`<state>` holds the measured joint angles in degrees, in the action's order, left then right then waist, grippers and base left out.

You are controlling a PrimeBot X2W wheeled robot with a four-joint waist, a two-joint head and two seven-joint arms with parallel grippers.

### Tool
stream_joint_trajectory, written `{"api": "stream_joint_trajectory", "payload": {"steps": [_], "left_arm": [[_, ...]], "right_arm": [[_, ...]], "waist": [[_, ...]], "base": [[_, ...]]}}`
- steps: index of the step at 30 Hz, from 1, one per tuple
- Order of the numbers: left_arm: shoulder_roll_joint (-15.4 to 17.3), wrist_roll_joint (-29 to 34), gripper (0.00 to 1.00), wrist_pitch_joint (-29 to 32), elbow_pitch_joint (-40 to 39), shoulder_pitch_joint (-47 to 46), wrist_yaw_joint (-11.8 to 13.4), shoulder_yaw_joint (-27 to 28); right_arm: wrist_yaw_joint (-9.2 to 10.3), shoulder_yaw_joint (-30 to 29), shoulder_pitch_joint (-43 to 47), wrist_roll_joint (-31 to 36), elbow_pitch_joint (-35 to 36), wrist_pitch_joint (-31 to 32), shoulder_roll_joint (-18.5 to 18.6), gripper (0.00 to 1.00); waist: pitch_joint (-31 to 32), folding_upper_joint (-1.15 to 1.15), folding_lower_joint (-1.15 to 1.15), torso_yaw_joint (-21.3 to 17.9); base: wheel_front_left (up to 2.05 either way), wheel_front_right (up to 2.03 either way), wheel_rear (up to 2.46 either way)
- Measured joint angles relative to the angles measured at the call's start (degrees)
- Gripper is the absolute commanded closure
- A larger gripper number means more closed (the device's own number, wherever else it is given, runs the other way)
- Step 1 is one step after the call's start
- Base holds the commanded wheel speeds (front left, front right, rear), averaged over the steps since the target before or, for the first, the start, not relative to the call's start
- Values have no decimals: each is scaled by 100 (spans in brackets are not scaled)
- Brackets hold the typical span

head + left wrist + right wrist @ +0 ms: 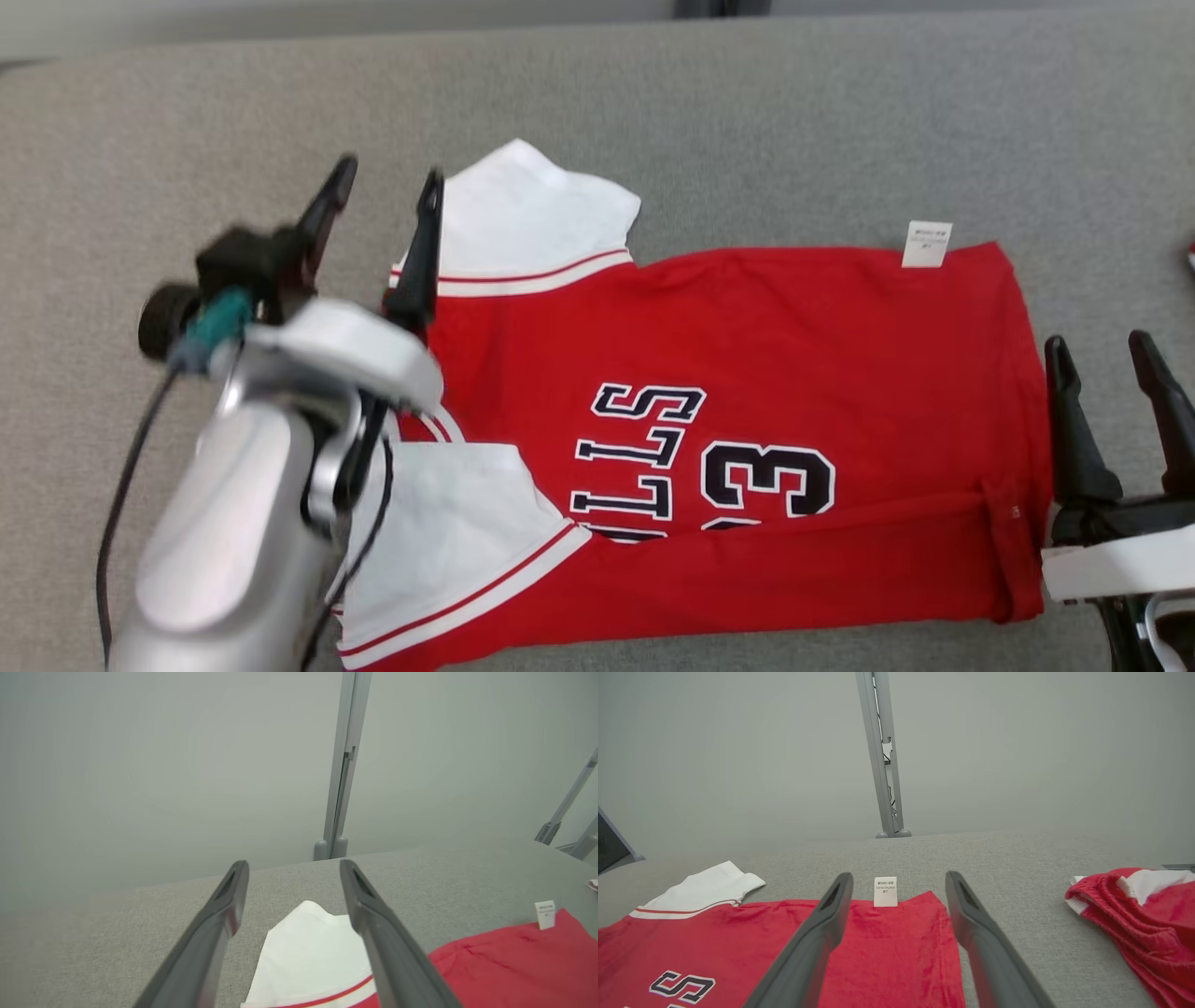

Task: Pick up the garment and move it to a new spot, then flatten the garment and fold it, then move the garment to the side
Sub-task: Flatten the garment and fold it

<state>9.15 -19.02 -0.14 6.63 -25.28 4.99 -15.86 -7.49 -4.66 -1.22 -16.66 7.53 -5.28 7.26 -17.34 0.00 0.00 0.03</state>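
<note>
The red garment point(747, 373) lies flat on the grey worktop point(747, 121), its printed side up, with two white sleeves at its left end and one white label point(926, 245) at its far right corner. The left gripper point(389, 177) is over the far sleeve point(523, 215), jaws wide apart and empty. The right gripper point(1098, 343) is just beside the hem, jaws equally wide and holding nothing. One more red garment point(1134, 914) lies bunched, well apart to the right.
</note>
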Motion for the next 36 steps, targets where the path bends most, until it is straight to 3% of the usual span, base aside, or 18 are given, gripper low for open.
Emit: {"api": "stream_joint_trajectory", "payload": {"steps": [2, 4, 11, 18, 19, 20, 21, 27, 36], "left_arm": [[-40, -43, 0, 220, 661, -870, -246, -63], [-63, -65, 0, 270, 900, -1138, -286, -79], [-261, -176, 0, 455, 2831, -2449, -675, -223], [-314, -172, 0, 625, 4383, -2955, -754, -338], [-321, -174, 21, 620, 4539, -2992, -753, -347], [-323, -174, 72, 589, 4664, -3053, -757, -352], [-326, -181, 100, 547, 4786, -3112, -771, -345], [-407, -177, 100, 126, 5255, -3198, -804, -405], [-581, -244, 100, -372, 5446, -3513, -936, -600]], "right_arm": [[0, 47, -182, -15, 33, -5, 43, 0], [0, 70, -248, -35, 32, -29, 60, 0], [0, 154, -556, -47, -75, -124, 83, 0], [0, 235, -698, -62, -265, -219, 83, 0], [1, 235, -697, -64, -288, -231, 85, 0], [0, 230, -697, -68, -300, -231, 88, 0], [0, 219, -699, -82, -307, -232, 94, 0], [0, 69, -842, -321, -612, -234, 238, 0], [0, 165, -1763, -645, -1345, 85, 843, 0]], "waist": [[-324, 0, 0, -23], [-427, 0, 0, -39], [-980, 0, 0, -238], [-1127, 0, 0, -507], [-1114, 0, 0, -521], [-1099, 0, 0, -532], [-1088, 0, 0, -541], [-1017, 0, 0, -507], [-1062, 0, 0, -167]], "base": [[0, 0, 0], [0, 0, 0], [0, 0, 0], [0, 0, 0], [0, 0, 0], [0, 0, 0], [0, 0, 0], [0, 0, 0], [0, 0, 0]]}}
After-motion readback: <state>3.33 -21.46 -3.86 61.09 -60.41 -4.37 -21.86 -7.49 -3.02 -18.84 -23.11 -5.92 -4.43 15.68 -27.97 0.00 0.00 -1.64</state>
